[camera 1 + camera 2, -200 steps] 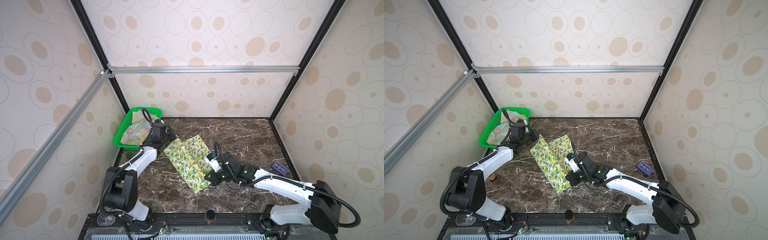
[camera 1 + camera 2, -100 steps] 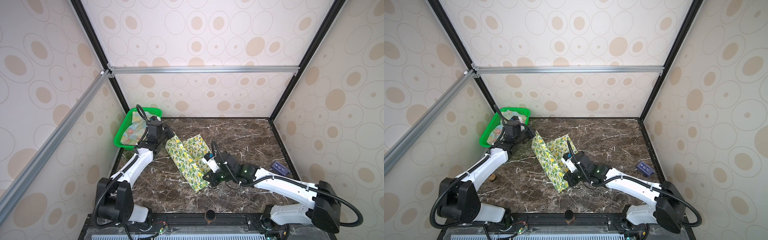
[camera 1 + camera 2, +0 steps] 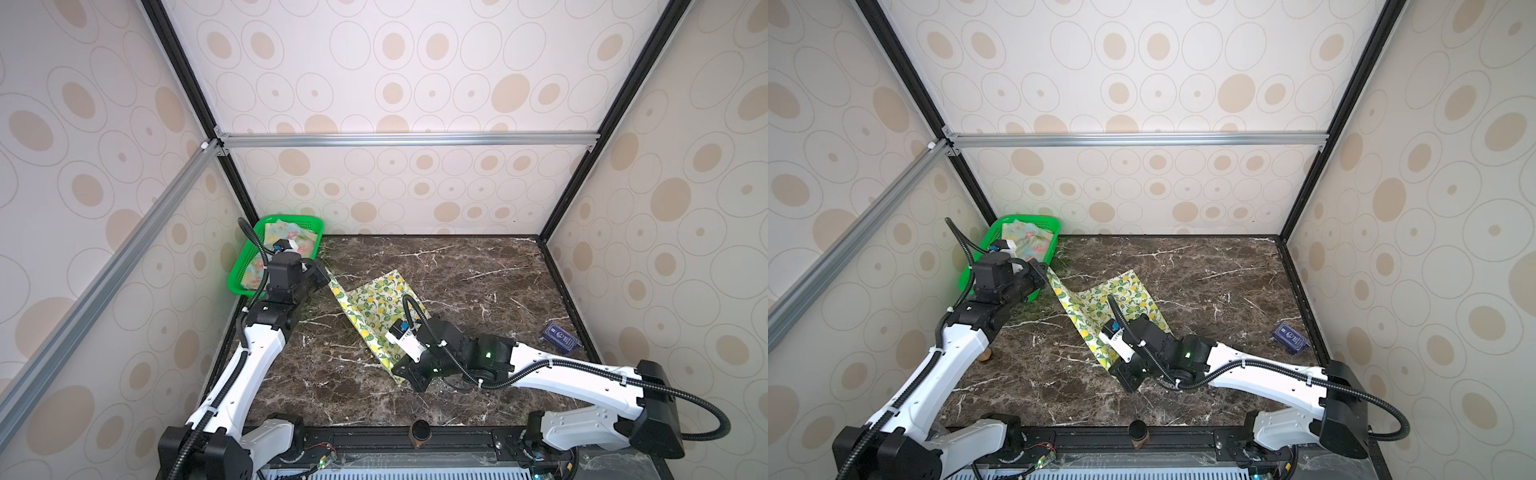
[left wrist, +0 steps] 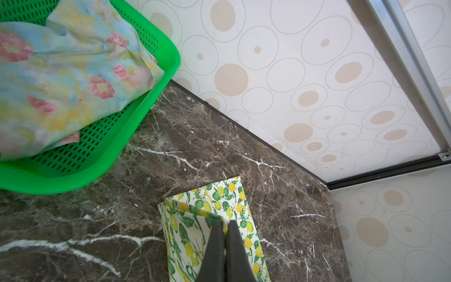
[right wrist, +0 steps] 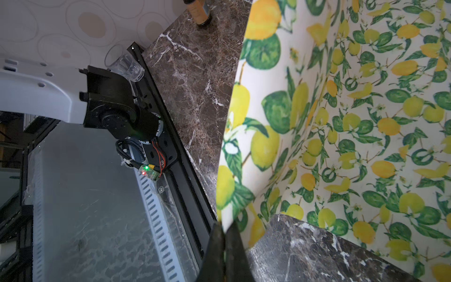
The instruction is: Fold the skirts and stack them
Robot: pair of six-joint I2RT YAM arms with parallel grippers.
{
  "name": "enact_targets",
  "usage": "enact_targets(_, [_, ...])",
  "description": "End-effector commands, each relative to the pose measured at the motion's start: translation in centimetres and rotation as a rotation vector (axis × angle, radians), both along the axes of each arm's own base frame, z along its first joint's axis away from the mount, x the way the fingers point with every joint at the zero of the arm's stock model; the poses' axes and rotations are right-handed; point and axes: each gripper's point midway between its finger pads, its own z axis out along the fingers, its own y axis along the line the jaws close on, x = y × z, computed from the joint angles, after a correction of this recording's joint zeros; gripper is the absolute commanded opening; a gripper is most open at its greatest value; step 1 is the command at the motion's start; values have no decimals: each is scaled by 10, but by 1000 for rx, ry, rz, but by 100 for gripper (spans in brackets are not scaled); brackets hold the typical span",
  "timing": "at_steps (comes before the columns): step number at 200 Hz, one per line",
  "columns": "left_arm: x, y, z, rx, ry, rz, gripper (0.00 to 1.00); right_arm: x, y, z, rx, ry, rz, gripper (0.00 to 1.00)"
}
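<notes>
Note the limits of view first. In both top views the left arm (image 3: 286,286) covers the near part of the green basket (image 3: 243,270) and much of the floral skirt (image 3: 291,232) lying inside it. The left wrist view shows this skirt crumpled, but the frame edge cuts it off. The right arm (image 3: 453,345) hides the near right part of the lemon skirt (image 3: 376,305). The fingertips are hard to make out in the top views, so check them in the wrist views.

The jaws of the left gripper (image 4: 225,224) are clenched on a doubled corner of the lemon skirt, just beside the basket. The jaws of the right gripper (image 5: 224,228) are clenched on its opposite corner, near the front of the table (image 3: 478,282).

The long axis of the lemon skirt runs diagonally, from the far left by the basket to the near centre. The gripped edge stands raised between the two grippers. The remaining cloth slopes down onto the table toward the far right. In the right wrist view the print runs out of frame.
</notes>
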Motion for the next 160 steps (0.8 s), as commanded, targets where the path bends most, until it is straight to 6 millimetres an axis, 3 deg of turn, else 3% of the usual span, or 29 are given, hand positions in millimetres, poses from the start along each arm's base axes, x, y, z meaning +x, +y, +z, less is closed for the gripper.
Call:
enact_targets(1, [-13, 15, 2, 46, 5, 46, 0, -11, 6, 6, -10, -7, 39, 0])
enact_targets(56, [-30, 25, 9, 58, -3, 77, 0, -42, 30, 4, 27, 49, 125, 0])
enact_targets(75, [-30, 24, 11, 57, -7, 72, 0, -44, 35, 2, 38, 66, 133, 0])
enact_targets(160, [20, -8, -23, 32, 49, -18, 0, -22, 27, -14, 62, 105, 49, 0])
